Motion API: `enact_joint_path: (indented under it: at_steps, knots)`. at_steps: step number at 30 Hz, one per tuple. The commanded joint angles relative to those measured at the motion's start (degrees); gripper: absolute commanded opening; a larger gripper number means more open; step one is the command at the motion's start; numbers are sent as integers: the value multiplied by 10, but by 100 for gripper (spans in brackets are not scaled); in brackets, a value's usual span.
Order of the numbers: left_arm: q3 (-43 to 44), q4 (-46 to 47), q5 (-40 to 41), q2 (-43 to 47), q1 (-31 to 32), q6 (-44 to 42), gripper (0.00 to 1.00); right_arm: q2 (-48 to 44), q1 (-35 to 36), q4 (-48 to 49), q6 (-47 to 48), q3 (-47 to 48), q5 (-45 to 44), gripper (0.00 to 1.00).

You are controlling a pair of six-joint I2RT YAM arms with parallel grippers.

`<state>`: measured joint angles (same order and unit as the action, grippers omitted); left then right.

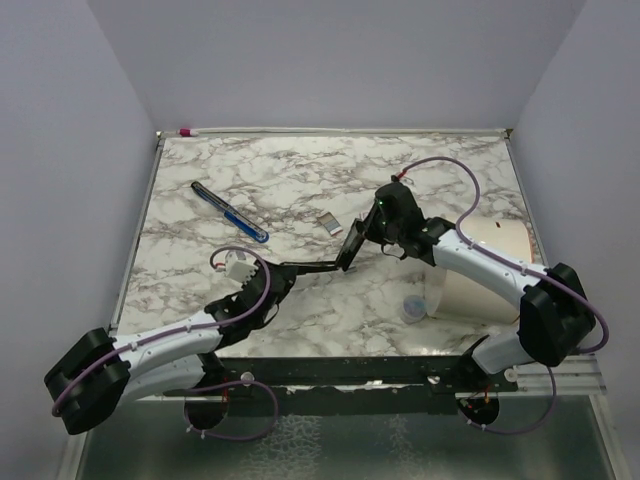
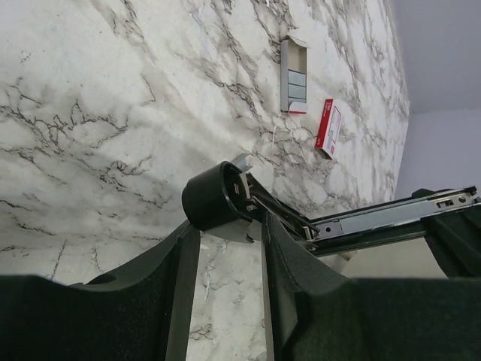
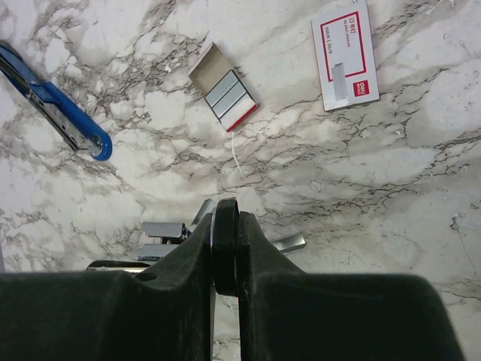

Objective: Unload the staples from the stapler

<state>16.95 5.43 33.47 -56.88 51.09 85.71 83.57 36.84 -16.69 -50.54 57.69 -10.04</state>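
Note:
The stapler [image 1: 310,264] is swung open and held above the table between both arms. My left gripper [image 2: 229,226] is shut on its rounded black hinge end [image 2: 214,197], and the silvery rail [image 2: 391,218] runs off to the right. My right gripper [image 3: 225,244] is shut on the thin black edge of the stapler's other half [image 3: 225,226], with silvery metal parts [image 3: 165,232] showing behind the fingers. Short grey strips of staples [image 3: 225,92] lie in a small open white tray on the marble beyond both grippers, also in the left wrist view as the staples [image 2: 294,77].
A white card with red marks [image 3: 346,56] lies next to the tray. A blue-black stapler [image 1: 230,212] lies at the left of the marble table [image 1: 300,180]. A cream sheet [image 1: 485,275] and a clear cup [image 1: 415,305] sit by the right arm. A pink-tipped rod [image 1: 187,131] lies along the back edge.

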Motion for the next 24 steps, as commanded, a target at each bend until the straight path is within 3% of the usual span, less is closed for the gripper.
enact_joint_path:
  at_steps: [1, 7, 15, 24]
  knots:
    - [-50, -73, -41, 20, 0, -34, 0, -40, -9, 132, -32, 16, 34, 1]
    - [-142, 45, -62, 113, -1, 15, 0, -81, -19, 178, -109, -16, 57, 1]
    - [-157, 63, -19, 236, -2, 24, 0, -130, -25, 267, -218, -84, 77, 1]
    - [-154, 144, -12, 259, -3, 15, 2, -150, -27, 315, -229, -92, 100, 1]
